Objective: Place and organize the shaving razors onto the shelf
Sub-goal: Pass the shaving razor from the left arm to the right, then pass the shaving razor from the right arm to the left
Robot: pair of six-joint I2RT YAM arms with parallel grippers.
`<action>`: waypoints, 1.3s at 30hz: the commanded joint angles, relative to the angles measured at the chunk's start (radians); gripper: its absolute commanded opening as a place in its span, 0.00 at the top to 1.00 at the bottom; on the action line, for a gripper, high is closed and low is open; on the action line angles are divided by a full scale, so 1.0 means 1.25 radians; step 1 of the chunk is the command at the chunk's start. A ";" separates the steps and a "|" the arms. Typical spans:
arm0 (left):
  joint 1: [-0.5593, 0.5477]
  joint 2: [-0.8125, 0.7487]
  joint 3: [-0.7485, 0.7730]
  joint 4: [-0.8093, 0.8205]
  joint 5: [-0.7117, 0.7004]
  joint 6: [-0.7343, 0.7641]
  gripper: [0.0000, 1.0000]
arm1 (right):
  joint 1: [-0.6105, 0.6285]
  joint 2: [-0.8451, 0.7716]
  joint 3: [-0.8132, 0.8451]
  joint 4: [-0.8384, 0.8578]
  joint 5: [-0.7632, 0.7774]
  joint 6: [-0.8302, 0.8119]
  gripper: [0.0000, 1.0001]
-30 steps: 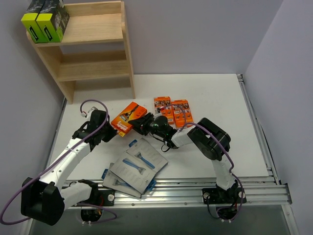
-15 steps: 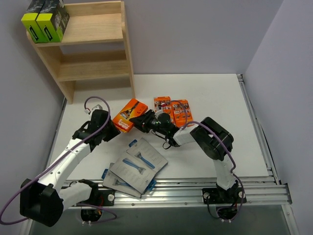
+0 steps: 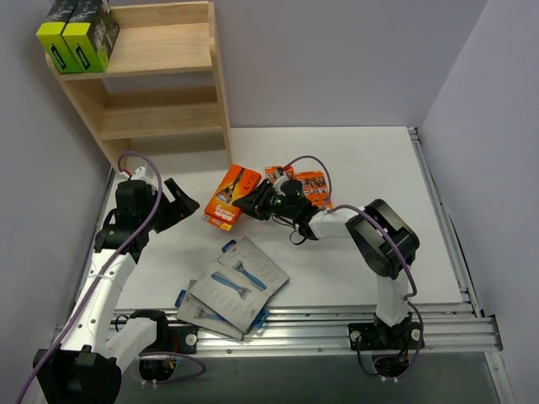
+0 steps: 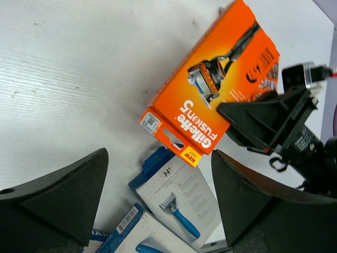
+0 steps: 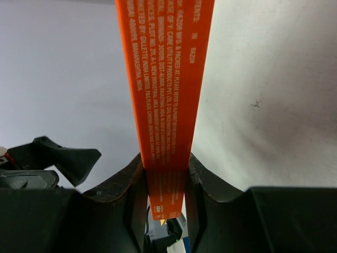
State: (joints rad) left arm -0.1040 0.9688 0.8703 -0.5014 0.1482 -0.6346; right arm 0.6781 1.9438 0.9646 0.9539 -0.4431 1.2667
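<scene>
My right gripper [image 5: 166, 171] pinches the flat orange razor pack [image 3: 229, 196]; my left gripper [image 4: 159, 155] is spread wide, empty, nearby.

On the shelf [image 3: 160, 50], boxes [image 3: 77, 38] stand top-left; card packs [image 3: 236, 286] lie on the table [image 3: 354, 160] in front.

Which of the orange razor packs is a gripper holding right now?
The flat orange razor pack nearest the wooden shelf, pinched by the right gripper; the two other orange packs lie on the white table.
</scene>
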 commanded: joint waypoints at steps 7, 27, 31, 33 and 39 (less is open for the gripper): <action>0.017 0.002 -0.026 0.146 0.248 0.032 0.13 | -0.001 -0.090 0.116 -0.068 -0.150 -0.122 1.00; 0.126 0.017 -0.121 0.268 0.380 -0.051 0.14 | 0.007 -0.134 0.083 0.134 -0.264 -0.031 1.00; 0.140 0.004 -0.165 0.387 0.478 -0.122 0.18 | 0.009 -0.118 0.067 0.221 -0.275 0.006 1.00; 0.147 0.002 -0.182 0.475 0.507 -0.145 0.23 | 0.007 -0.114 0.067 0.227 -0.276 0.011 1.00; 0.152 0.008 -0.191 0.551 0.560 -0.200 0.36 | 0.010 -0.106 0.080 0.244 -0.285 0.014 1.00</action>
State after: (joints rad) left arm 0.0807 0.9833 0.6361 0.0528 0.7914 -0.8391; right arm 0.6796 1.8294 1.0313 1.0924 -0.7258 1.2579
